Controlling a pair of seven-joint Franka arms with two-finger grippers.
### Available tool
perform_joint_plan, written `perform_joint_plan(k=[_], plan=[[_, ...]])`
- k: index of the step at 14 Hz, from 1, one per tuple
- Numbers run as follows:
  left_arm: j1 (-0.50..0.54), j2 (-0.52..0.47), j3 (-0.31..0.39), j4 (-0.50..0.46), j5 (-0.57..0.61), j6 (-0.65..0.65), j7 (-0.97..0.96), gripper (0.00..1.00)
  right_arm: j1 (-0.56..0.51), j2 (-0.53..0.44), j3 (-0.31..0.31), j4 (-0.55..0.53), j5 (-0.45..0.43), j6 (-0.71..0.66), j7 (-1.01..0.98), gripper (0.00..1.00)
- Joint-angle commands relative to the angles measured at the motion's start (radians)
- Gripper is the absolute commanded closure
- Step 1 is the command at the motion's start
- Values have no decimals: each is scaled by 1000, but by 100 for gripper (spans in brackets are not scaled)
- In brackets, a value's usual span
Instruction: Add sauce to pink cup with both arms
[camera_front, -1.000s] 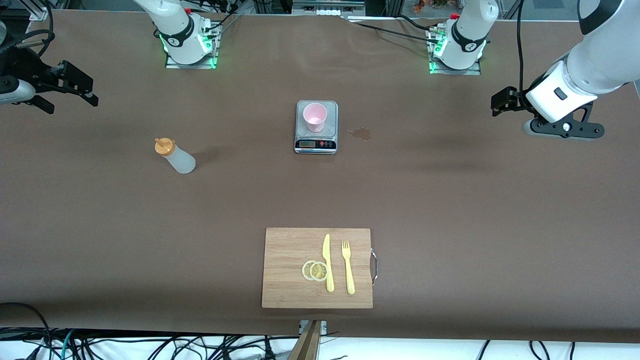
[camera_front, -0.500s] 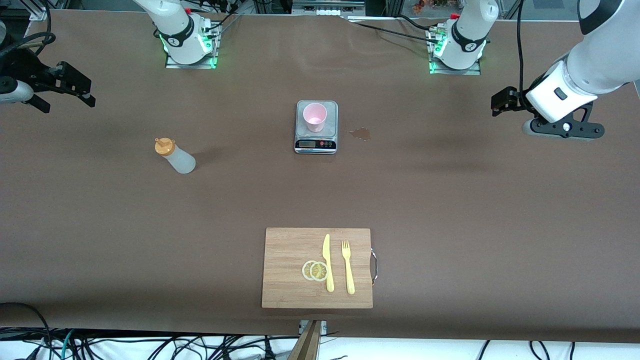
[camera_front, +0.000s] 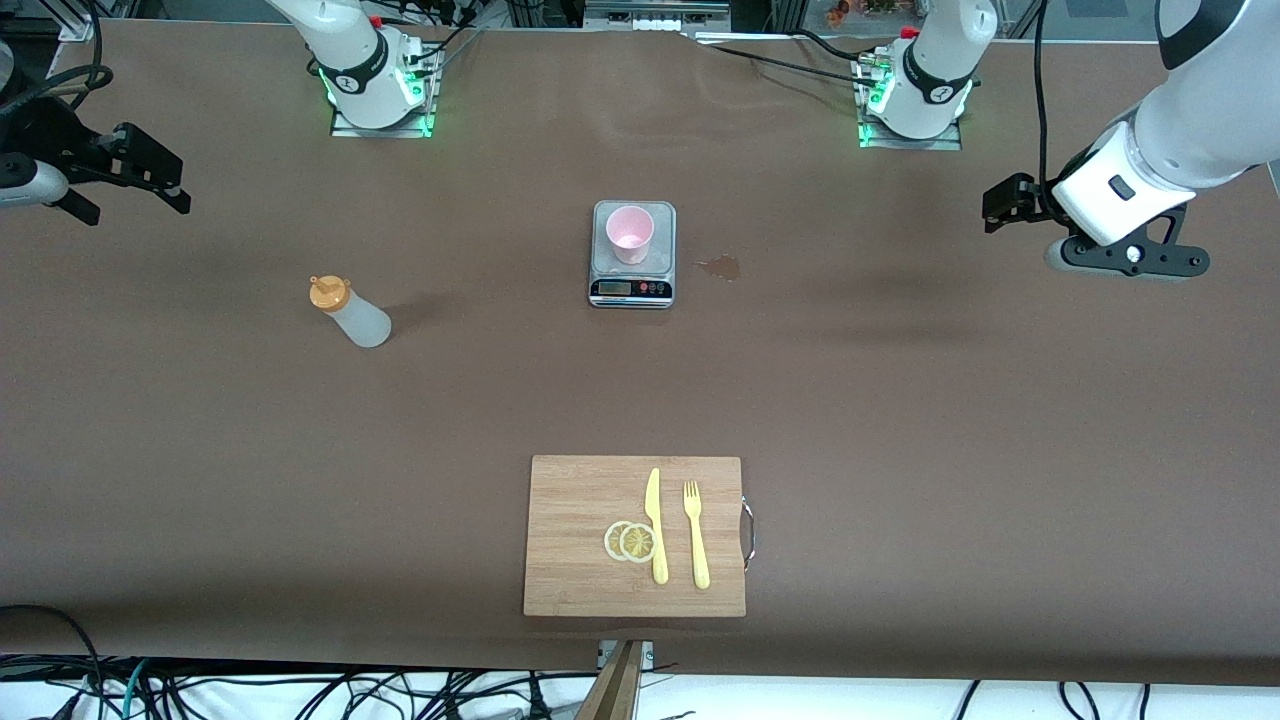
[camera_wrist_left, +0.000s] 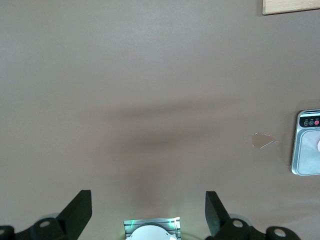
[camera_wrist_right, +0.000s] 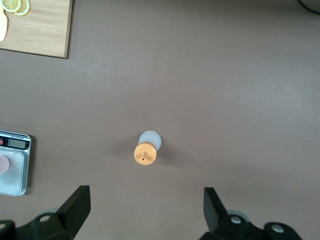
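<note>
The squeeze bottle is translucent whitish with an orange nozzle cap and stands upright toward the right arm's end of the table. It also shows in the right wrist view. No brown sauce shows inside it. The pink cup stands upright on a steel scale mid-table. My right gripper hangs open and empty above the table's end, apart from the bottle; its own view shows the jaws wide. My left gripper hangs open and empty above the table's other end, with jaws wide in its own view.
A wooden cutting board lies near the front edge with a yellow knife, a yellow fork and two lemon slices. A small brownish spill marks the table beside the scale. Cables hang along the front edge.
My right gripper has barely moved. The left arm, bottle and cup have not visibly moved.
</note>
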Motion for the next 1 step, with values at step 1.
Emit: perform_joint_plan(k=[1], plan=[[2,14,1,32,-13,-23,-7,0,8,-10,0,7,-32,-18,19,0]])
